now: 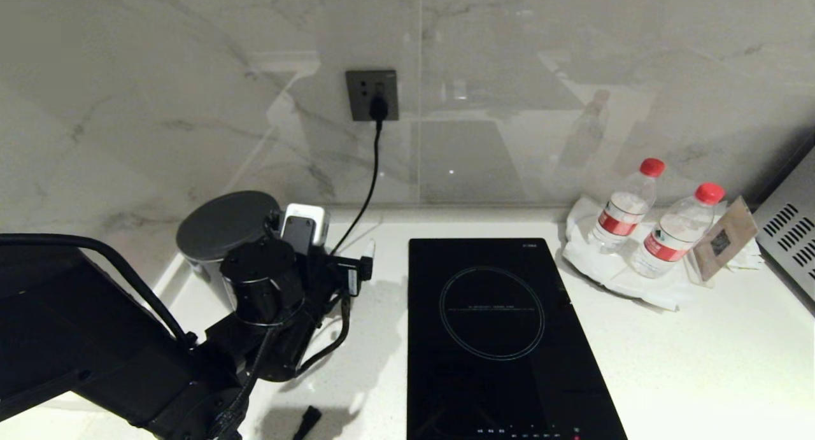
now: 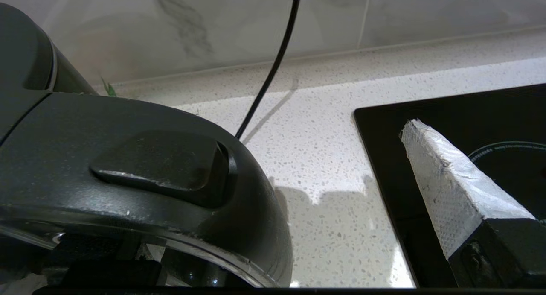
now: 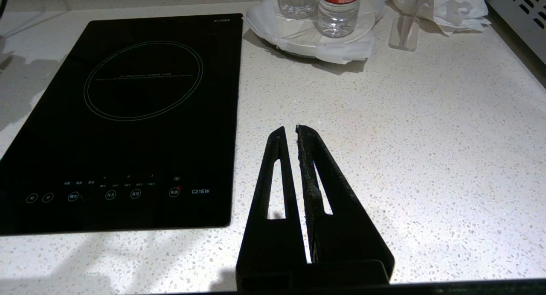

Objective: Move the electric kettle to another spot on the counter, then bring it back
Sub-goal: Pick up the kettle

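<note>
You have the worktop (image 1: 700, 363), white and speckled, running along the marble wall, with much bare room on its right half in front of the plate with two water bottles (image 1: 621, 214). The black induction hob (image 1: 503, 338) lies flush in the middle and its long left edge borders a free strip of stone. Left of that strip your left arm reaches in, and the left claw (image 1: 299, 262) is close against the electric kettle (image 1: 223, 227), which stands in the far left corner near the wall. In the left wrist view the kettle handle (image 2: 140, 171) fills one side and one padded finger (image 2: 452, 188) stands well away over the hob edge, so this claw is wide apart and clamps nothing. A black cord (image 1: 372, 172) goes down from the wall socket (image 1: 372, 95) just beside the kettle. The right claw (image 3: 292, 130) hangs over bare stone beside the hob's right edge, fingers together and empty.
</note>
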Controlling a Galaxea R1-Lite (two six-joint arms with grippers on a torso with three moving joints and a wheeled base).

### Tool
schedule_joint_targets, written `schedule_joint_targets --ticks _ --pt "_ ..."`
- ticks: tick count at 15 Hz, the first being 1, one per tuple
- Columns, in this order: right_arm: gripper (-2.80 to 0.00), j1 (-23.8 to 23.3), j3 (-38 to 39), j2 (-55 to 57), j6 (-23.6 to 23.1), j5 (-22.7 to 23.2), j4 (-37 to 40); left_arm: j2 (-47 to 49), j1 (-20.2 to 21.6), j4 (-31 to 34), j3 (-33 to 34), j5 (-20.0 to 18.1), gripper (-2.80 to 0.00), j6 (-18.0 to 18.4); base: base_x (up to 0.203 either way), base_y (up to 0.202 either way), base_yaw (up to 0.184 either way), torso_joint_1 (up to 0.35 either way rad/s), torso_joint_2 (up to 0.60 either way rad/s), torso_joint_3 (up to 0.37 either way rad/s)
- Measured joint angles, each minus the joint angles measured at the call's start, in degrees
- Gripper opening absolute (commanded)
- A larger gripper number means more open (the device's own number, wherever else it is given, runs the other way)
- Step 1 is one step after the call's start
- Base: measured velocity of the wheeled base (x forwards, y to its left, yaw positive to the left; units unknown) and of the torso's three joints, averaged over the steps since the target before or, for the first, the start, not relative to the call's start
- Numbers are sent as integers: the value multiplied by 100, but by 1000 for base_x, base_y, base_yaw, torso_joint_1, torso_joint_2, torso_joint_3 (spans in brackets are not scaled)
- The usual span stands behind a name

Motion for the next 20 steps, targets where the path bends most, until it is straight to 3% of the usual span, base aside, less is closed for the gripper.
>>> schedule_joint_targets --ticks 20 --pt "-280 0 0 0 1 -1 1 11 -41 -13 83 -12 0 -38 0 0 0 0 0 0"
